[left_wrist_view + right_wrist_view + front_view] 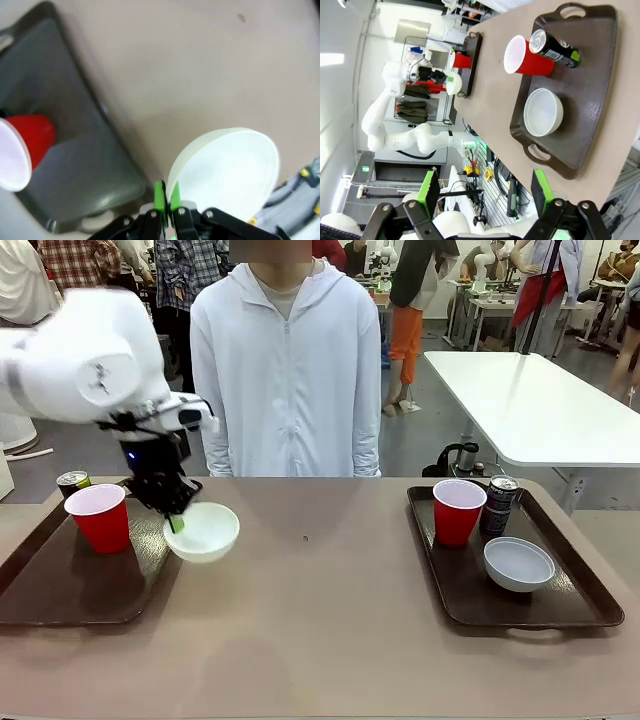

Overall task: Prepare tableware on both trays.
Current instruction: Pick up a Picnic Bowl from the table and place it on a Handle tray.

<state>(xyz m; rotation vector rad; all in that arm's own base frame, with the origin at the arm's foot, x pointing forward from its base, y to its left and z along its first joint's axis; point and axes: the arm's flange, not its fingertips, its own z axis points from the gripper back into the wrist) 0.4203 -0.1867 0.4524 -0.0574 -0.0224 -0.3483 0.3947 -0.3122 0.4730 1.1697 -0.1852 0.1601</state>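
In the front view, the left end effector (172,512) pinches the rim of a white bowl (203,531), tilted over the left tray's (70,585) right edge near a red cup (98,517). The left wrist view shows green pads (159,197) clamped on that rim. In the right wrist view, the right end effector (485,192) gapes wide off to the side of the right tray (580,105) with bowl, cup and can (554,46).

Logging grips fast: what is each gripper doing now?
Left gripper: shut on the rim of the small round white bowl.
Right gripper: open, holding nothing.
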